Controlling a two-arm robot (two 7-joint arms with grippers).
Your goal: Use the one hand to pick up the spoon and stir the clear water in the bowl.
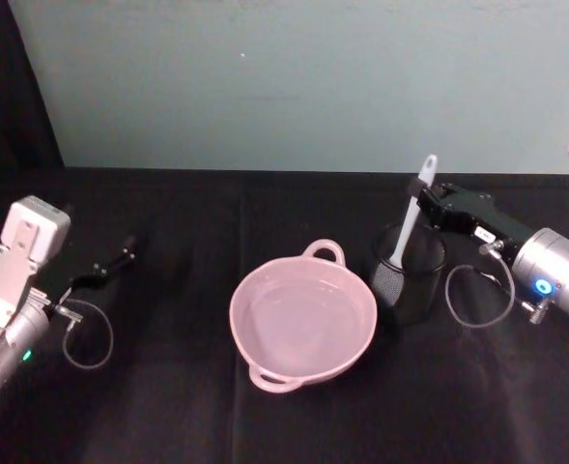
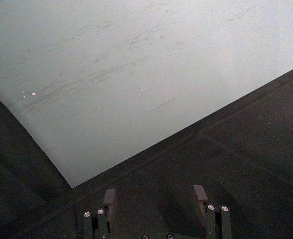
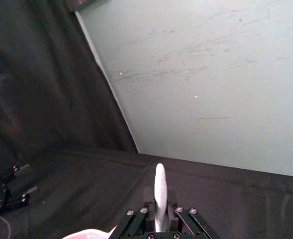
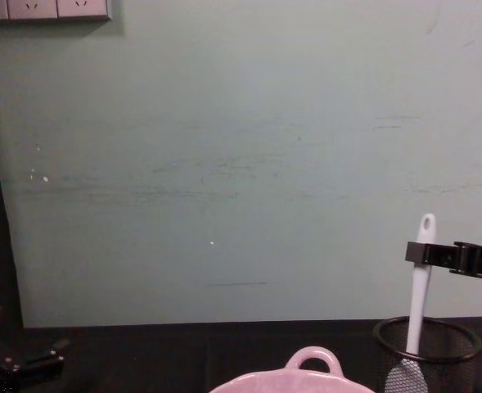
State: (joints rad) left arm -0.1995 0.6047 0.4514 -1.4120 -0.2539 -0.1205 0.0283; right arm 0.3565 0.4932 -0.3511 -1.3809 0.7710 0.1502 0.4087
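Right gripper [image 1: 425, 201] pinches the white spoon's [image 1: 410, 220] handle above the mesh cup [image 1: 412, 280], right of the pink bowl [image 1: 303, 317]; left gripper [image 1: 120, 259] sits spread far left.

The flat paddle head of the long white plastic spoon [image 1: 406, 235] is veiled behind the black wire-mesh cup [image 1: 410, 275]. In the chest view, the wide pale pink ceramic bowl [image 4: 306, 378] is cut by the bottom edge, and the black right gripper [image 4: 427, 254] runs off the right edge.

Right claw [image 1: 421, 200] clamped, arm extended; left claw [image 1: 128, 253] parted, idle.
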